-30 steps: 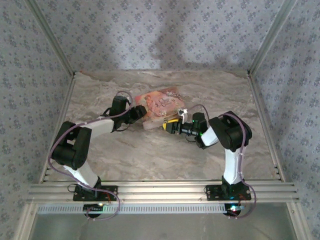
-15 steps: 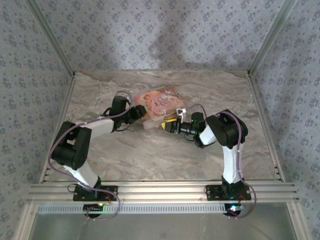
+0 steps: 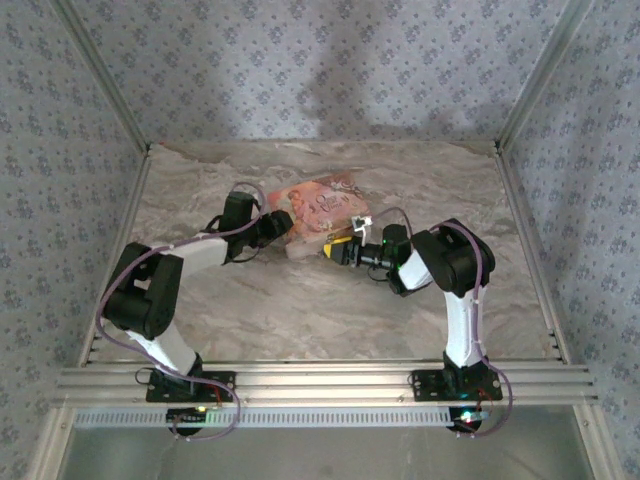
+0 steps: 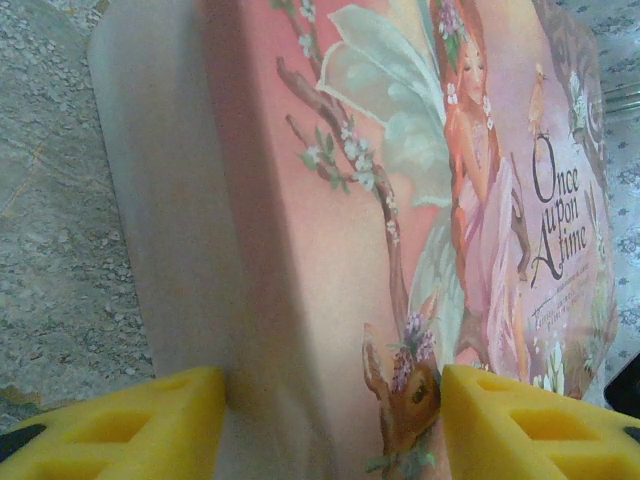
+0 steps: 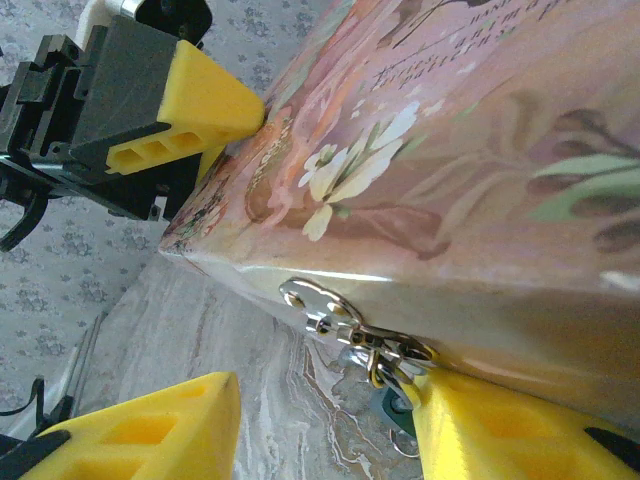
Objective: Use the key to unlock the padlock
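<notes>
Clamping the box (image 4: 400, 200) at one end, the left hand (image 4: 330, 420) pins it to the surface (image 5: 262, 395). The padlock (image 5: 392, 402) hangs at the box's front edge, between the parted, empty jaws of the nearer right hand (image 5: 325, 430).

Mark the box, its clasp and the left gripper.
box (image 4: 330, 200): left wrist view, pink cover.
clasp (image 5: 316, 301): right wrist view, silver plate.
left gripper (image 4: 332, 388): left wrist view, midway between yellow fingertips.
</notes>
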Robot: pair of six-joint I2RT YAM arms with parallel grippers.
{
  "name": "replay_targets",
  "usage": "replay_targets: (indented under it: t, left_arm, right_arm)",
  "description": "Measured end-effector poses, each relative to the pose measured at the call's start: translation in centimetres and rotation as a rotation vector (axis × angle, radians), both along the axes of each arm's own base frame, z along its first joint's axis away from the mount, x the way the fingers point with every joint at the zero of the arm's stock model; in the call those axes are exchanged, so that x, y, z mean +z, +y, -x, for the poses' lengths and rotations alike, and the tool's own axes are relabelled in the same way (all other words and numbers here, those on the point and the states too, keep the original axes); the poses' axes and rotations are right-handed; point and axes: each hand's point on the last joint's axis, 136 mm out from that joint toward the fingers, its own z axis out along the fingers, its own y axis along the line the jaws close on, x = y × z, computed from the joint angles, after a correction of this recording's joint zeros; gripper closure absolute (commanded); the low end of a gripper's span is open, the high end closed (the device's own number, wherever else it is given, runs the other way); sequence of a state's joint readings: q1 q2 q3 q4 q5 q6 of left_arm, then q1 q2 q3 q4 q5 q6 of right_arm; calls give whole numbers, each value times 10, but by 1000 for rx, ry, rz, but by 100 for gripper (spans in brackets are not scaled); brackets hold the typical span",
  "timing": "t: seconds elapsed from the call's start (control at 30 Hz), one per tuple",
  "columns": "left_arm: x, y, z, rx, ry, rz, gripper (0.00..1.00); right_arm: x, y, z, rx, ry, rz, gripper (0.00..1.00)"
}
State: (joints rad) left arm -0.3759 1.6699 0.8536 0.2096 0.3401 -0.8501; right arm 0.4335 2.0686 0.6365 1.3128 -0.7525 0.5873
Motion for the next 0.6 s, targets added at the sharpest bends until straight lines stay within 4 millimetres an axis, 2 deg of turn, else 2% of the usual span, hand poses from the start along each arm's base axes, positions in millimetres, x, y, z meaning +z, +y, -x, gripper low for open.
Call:
replay_targets:
  t: [0.6]
  left_arm:
    - [0,0,0,3,-2,-2,42]
  right_arm:
    - [-12,-6,-6,-41,9,43,98]
